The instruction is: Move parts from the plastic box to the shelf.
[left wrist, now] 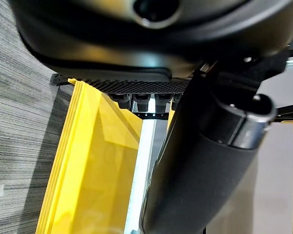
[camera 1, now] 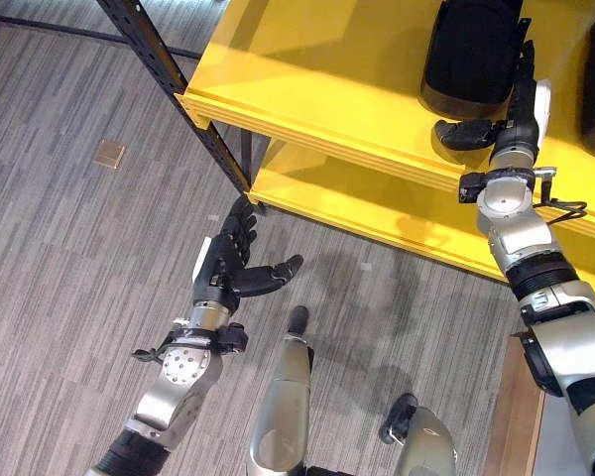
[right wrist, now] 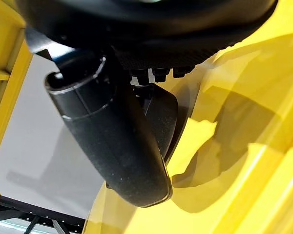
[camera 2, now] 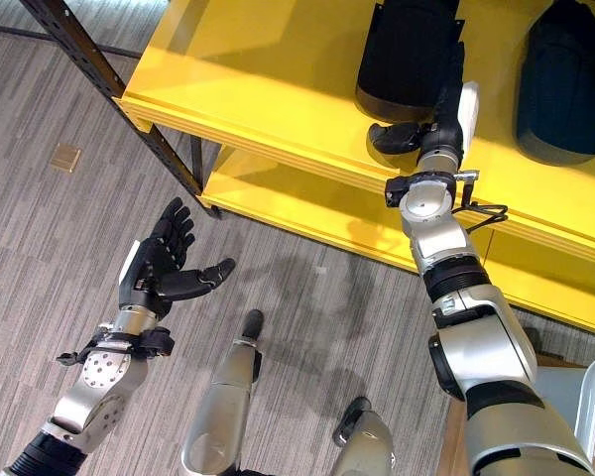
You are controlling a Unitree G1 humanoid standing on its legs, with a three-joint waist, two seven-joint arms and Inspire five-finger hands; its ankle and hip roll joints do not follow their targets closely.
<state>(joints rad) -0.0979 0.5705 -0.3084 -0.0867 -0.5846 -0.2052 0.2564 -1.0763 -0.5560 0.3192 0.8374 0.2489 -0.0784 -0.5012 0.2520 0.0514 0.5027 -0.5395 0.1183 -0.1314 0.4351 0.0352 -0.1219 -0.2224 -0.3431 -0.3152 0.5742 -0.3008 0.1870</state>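
Down at about eight o'clock in the head views, my left hand (camera 2: 162, 266) hangs over the grey carpet floor (camera 1: 69, 228), fingers straight and spread, thumb stuck out to the side, holding nothing. A small tan plate (camera 1: 109, 153) is set into the carpet at ten o'clock from that hand, well apart from it. A dark perforated upright (camera 1: 174, 84) of the shelf (camera 1: 307, 74) runs diagonally to the right of the plate, and its top is cut off by the edge of the view.

Moving right, the yellow shelf fills the twelve-to-three o'clock part of the scene, with a lower yellow board (camera 1: 377, 203) beneath the upper one. On the upper board stands a black part (camera 2: 407, 55); its top is cut off, so I cannot make out its full shape. My right hand (camera 1: 516, 114) reaches up onto that board at about two o'clock, fingers extended along the part's right side and thumb lying on the board at its base. In my right wrist view the thumb stands out clearly in front of the part, and my hand is open, not gripping it.

At the far right a second black part (camera 2: 565, 84) sits on the same board, partly cut off.
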